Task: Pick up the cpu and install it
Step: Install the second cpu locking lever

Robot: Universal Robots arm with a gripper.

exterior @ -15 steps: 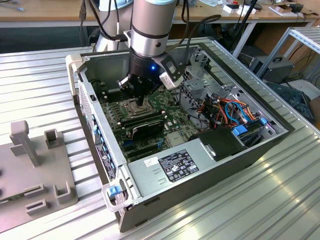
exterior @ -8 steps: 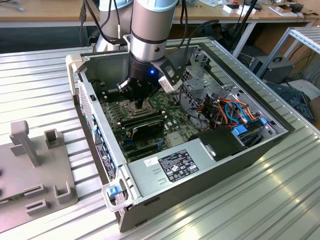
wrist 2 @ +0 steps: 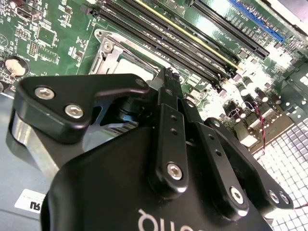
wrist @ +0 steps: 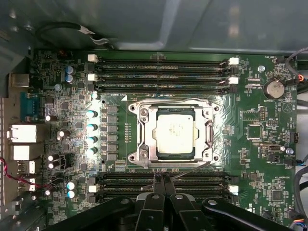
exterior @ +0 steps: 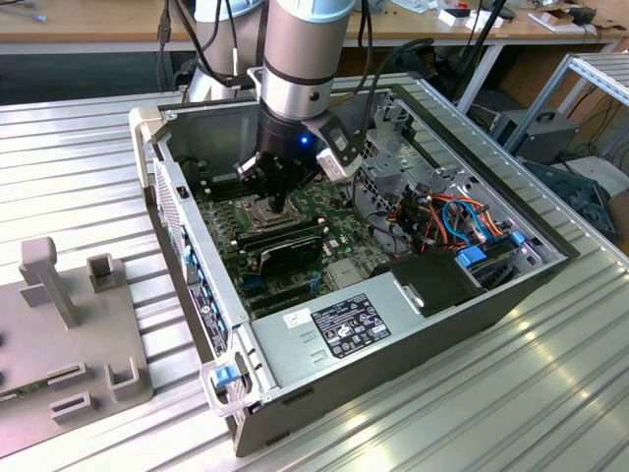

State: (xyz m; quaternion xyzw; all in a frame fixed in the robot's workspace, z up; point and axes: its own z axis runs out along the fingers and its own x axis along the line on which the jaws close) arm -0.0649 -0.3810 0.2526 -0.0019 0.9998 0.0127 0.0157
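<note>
Hand (wrist: 160, 179) hangs low inside the open computer case (exterior: 550, 258), its two black fingers (wrist: 165, 185) pressed together tip to tip with nothing between them. Just beyond the fingertips, in the first wrist view, the cpu (wrist: 175, 133) lies flat in the socket on the green motherboard (wrist: 250, 159), its dull silver top square to the shiny metal socket frame (wrist: 144, 144) that rings it. So the chip looks already seated, and the hand is apart from it, above the near edge of the socket.

By its look the cpu should be light, stiff and thin, with a smooth metal lid that would slip under a loose pinch. The underside contacts and the socket pins are likely delicate, so any hold belongs on two opposite edges, kept level, never on the face.

Close around it things are crowded. Rows of black memory slots (wrist: 161, 72) run on the far side of the socket, and another bank lies right under the fingertips. A column of small capacitors (wrist: 90, 127) stands to one side. In the exterior view a black expansion card (exterior: 285, 254) sits near the hand, bundled coloured cables (exterior: 447, 211) lie further off, and the case walls hem in the arm on the ridged metal surface (exterior: 79, 187).
</note>
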